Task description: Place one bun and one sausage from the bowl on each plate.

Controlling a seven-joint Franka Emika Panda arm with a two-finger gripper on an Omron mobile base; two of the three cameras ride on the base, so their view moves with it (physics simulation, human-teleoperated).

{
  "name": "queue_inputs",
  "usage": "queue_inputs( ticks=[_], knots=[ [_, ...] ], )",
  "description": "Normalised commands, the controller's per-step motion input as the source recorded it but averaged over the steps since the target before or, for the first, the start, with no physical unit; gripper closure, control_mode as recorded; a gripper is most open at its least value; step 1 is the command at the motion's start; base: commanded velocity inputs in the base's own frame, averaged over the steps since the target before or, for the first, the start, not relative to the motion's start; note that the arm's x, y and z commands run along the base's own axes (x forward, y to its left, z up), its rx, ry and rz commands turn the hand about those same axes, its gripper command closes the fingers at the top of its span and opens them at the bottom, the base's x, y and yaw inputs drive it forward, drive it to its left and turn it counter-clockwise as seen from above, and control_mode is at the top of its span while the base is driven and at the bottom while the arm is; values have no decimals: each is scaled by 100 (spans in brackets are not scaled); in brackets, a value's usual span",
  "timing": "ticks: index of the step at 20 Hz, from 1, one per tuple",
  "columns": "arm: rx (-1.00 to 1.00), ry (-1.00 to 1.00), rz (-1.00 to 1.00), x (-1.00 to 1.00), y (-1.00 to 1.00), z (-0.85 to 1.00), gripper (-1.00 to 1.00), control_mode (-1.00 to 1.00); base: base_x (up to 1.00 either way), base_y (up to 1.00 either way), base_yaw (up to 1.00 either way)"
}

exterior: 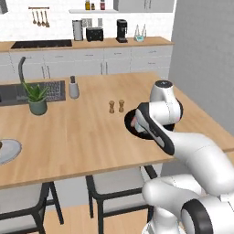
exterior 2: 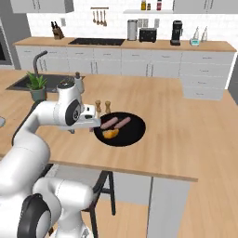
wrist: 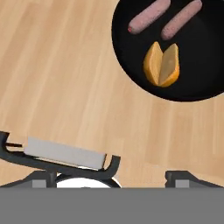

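The wide, shallow, glossy black bowl [wrist: 175, 48] lies at one o'clock in the hand view, on the wooden island counter [wrist: 57, 78]. Inside it, two pinkish-brown sausages [wrist: 148, 16] rest side by side toward twelve o'clock, with one split orange-tan bun [wrist: 162, 64] just beside them at six o'clock. The two-finger gripper [exterior 2: 95, 122] stands released, empty, at the bowl's nine o'clock rim in the right base view, apparently positioned for a descent. A pale grey plate [exterior: 8, 151] sits well apart at nine o'clock; its contents are unclear
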Motion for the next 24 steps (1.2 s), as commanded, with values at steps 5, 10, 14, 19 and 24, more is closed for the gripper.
queue_inputs(
  ticks=[5,10,14,19,24],
  knots=[
    [0,0,0,0,0,0,-100,100,27,-68,-9],
    [0,0,0,0,0,0,-100,100,20,-15,-7],
    [0,0,-4,50,30,-5,-100,-100,0,0,0],
    [2,9,-10,100,58,0,-100,-100,0,0,0],
    [8,33,-17,95,10,-15,-100,-100,0,0,0]
  ],
)
